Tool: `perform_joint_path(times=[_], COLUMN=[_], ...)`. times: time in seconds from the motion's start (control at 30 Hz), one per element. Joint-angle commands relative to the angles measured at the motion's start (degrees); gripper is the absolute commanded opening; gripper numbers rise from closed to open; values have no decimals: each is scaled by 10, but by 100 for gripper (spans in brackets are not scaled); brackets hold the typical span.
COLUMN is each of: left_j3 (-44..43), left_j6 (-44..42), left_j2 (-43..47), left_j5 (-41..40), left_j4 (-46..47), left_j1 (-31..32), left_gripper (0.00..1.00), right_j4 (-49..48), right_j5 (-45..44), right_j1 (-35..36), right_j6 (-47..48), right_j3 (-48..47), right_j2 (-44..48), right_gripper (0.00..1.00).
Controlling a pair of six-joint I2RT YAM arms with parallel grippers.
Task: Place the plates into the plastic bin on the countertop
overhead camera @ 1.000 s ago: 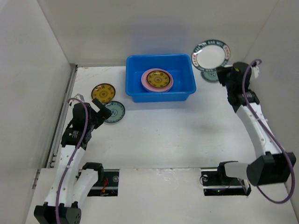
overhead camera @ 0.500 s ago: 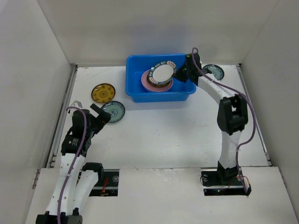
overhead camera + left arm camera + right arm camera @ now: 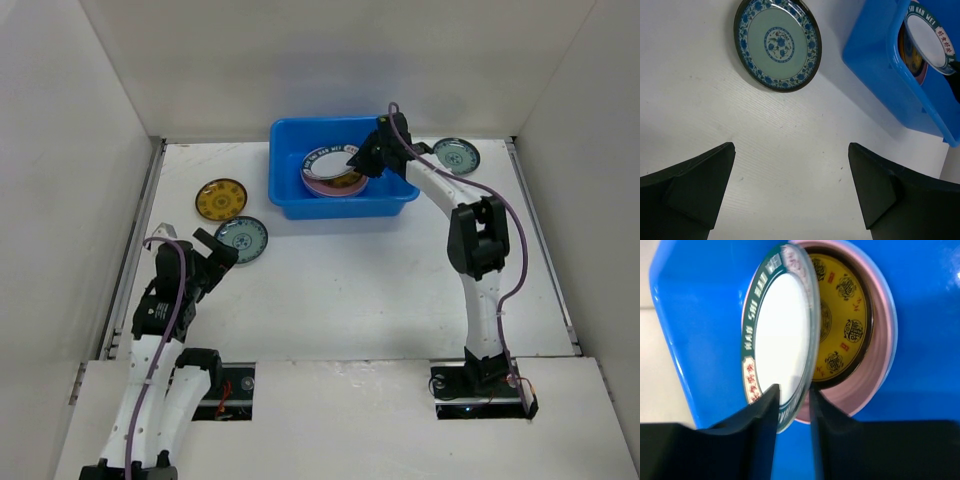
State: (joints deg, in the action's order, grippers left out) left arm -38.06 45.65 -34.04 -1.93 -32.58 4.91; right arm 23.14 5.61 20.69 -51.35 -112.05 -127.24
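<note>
Top external: compared with half a second ago, the white plate (image 3: 325, 164) with the dark green lettered rim is lower, flatter and further left inside the blue bin (image 3: 300, 206), just over the pink plate (image 3: 322, 189). The right gripper (image 3: 362, 158) is reached deeper over the bin, releasing that plate's right edge. The left gripper (image 3: 212, 250) is barely shifted, near the blue-patterned plate (image 3: 243, 239). A yellow dark-rimmed plate (image 3: 221, 199) is left on the countertop (image 3: 340, 270), and a small patterned plate (image 3: 456, 154) is right of the bin.

Left wrist: the fingers (image 3: 695, 185) are spread wide, nothing between them. The blue-patterned plate (image 3: 778, 44) is seen flat on the countertop, apart from the bin (image 3: 875, 65).

Right wrist: the white plate (image 3: 777, 350) is loose at its rim between the opening fingers (image 3: 756, 415) and tilted against the stack. A second yellow plate (image 3: 842, 335) is nested in the pink plate (image 3: 881, 365), both in the bin (image 3: 695, 315).
</note>
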Motion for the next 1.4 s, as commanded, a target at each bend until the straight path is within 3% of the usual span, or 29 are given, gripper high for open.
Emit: perform_joint_path(times=[0.0,0.3,0.5,0.93,1.37], left_j3=[15,55,69,111,123], left_j6=[53,90,112,192,197], left_j2=[-3,-31,-62,-180,-294], left_j5=[16,37,44,61,54], left_j4=[3,59,96,216,306], left_j1=[-3,-13,-30,-74,-121], left_gripper=[98,96,95,90,72], right_j4=[16,11,-5,-45,-27], right_j5=[8,23,55,63,87], right_j1=[6,6,5,-3,-75], right_j6=[19,37,53,88,76], right_j3=[-19,28,89,291,495], right_j2=[-6,36,117,457,719], right_gripper=[39,63,75,79,78])
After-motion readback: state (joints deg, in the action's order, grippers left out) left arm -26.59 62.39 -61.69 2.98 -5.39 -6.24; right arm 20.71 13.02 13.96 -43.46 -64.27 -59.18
